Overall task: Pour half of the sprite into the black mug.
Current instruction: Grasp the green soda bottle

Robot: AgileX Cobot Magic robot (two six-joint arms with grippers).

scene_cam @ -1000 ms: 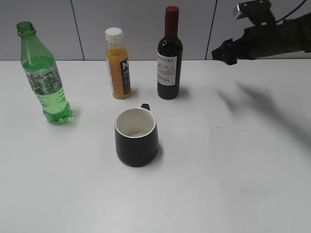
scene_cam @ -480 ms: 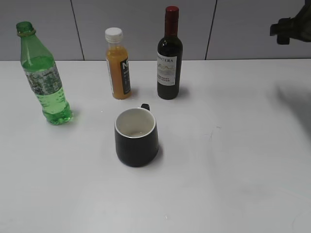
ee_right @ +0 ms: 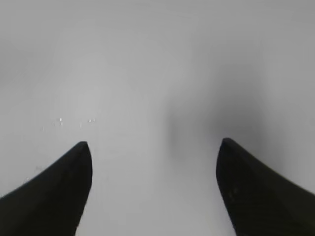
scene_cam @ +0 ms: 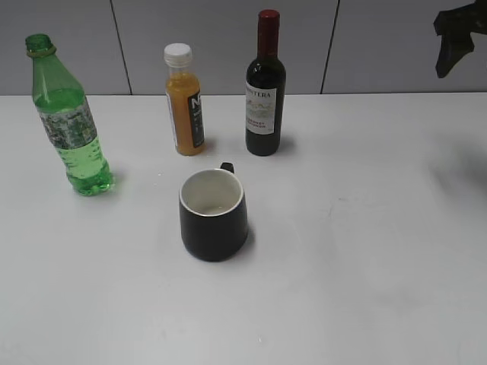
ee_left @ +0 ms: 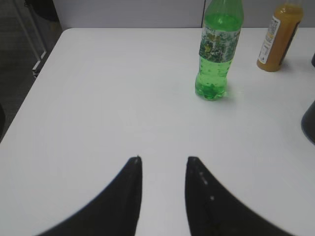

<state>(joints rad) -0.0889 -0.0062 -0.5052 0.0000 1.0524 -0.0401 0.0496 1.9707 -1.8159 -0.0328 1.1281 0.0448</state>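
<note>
The sprite (scene_cam: pixel 68 122) is a tall green capped bottle with a speckled label, standing upright at the far left of the table. It also shows in the left wrist view (ee_left: pixel 217 49). The black mug (scene_cam: pixel 214 217) with a white inside stands mid-table, handle to the back. Its dark side just shows at the right edge of the left wrist view (ee_left: pixel 310 123). My left gripper (ee_left: pixel 162 158) is open and empty over bare table, well short of the sprite. My right gripper (ee_right: pixel 153 142) is open wide and empty over bare table. It shows as a dark shape at the top right of the exterior view (scene_cam: pixel 455 34).
An orange juice bottle (scene_cam: pixel 185 103) with a white cap and a dark wine bottle (scene_cam: pixel 265 87) stand upright behind the mug. The juice bottle also shows in the left wrist view (ee_left: pixel 278 37). The white table's (scene_cam: pixel 365 251) left edge shows in the left wrist view (ee_left: pixel 29 88).
The right arm has drawn back to the right and upward, from over the table's right side to the top right corner. The bottles and mug have not moved.
</note>
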